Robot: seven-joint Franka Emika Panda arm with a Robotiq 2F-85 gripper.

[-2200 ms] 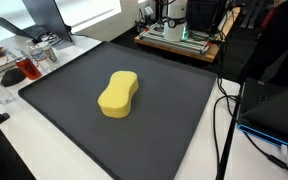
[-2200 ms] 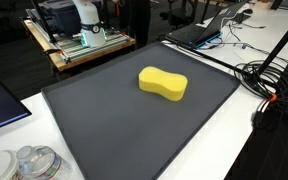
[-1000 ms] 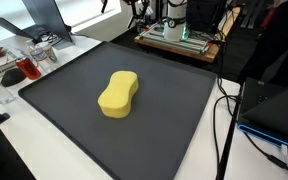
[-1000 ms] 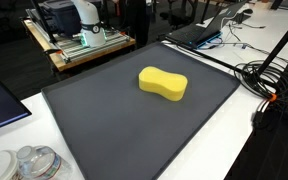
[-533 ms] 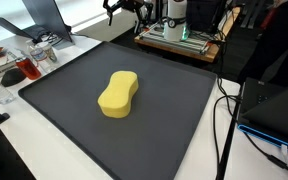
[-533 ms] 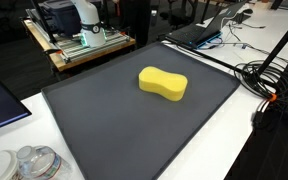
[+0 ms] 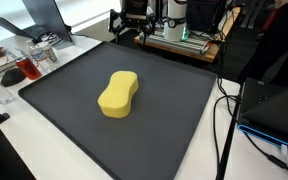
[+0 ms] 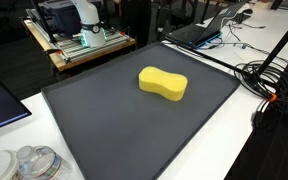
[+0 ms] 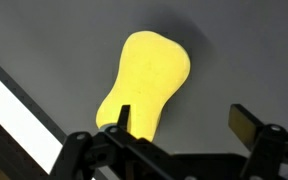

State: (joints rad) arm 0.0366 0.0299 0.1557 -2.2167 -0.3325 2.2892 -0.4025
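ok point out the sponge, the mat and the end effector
sponge [image 7: 118, 94]: in an exterior view, middle of its top face
mat [image 8: 124, 128]: in an exterior view, bare patch in front of the sponge
end effector [image 9: 184, 122]: wrist view, the gap midway between its open fingertips

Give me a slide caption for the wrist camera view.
Open gripper in the air, clear of a yellow peanut-shaped foam sponge lying on a dark grey mat.

In the wrist view the hand, cropped by the bottom edge, covers the lower end of the sponge.
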